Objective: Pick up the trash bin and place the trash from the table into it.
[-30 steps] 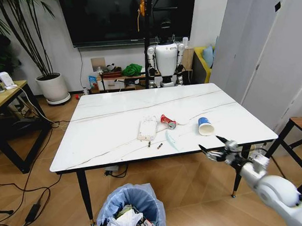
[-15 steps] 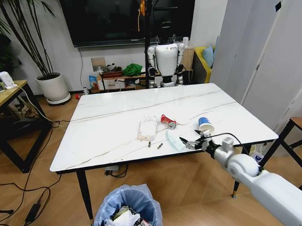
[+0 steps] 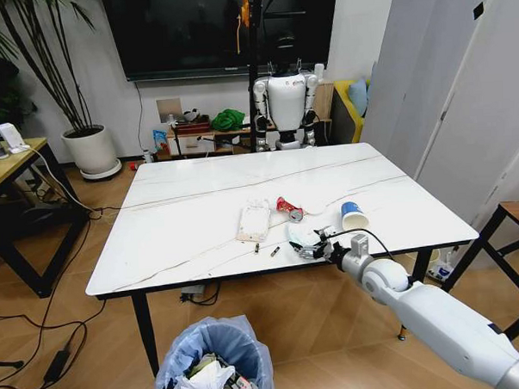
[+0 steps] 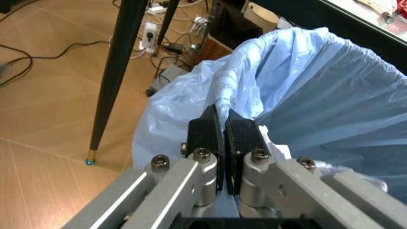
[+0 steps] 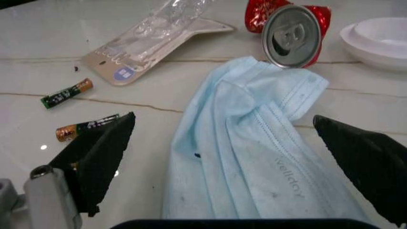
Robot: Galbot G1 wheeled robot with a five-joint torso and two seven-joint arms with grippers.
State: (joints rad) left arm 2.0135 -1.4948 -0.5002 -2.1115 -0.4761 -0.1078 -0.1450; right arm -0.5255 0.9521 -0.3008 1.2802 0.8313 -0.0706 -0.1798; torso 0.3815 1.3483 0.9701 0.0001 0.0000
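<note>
The trash bin (image 3: pixel 217 362), lined with a light blue bag, hangs low in front of the table (image 3: pixel 184 241) and holds crumpled paper. My left gripper (image 4: pixel 220 138) is shut on the bag-covered rim (image 4: pixel 245 95). Trash lies near the table's front edge: a clear plastic pack (image 3: pixel 253 221), a crushed red can (image 3: pixel 288 209), a blue-and-white cup (image 3: pixel 353 216), a light blue face mask (image 3: pixel 302 236) and two small batteries (image 3: pixel 275 251). My right gripper (image 3: pixel 309 247) is open low over the mask (image 5: pixel 254 157), one finger (image 5: pixel 102 150) on each side of it.
A wooden desk (image 3: pixel 4 171) stands at the left, a dark stool (image 3: pixel 511 227) at the right. A white robot (image 3: pixel 286 103) and a potted plant (image 3: pixel 89 146) are behind the table. Cables run across the floor (image 3: pixel 42 333) at the left.
My right arm has swung left from the table's front edge near the cup to the mask, its fingers still open. The bin has stayed in my left gripper.
</note>
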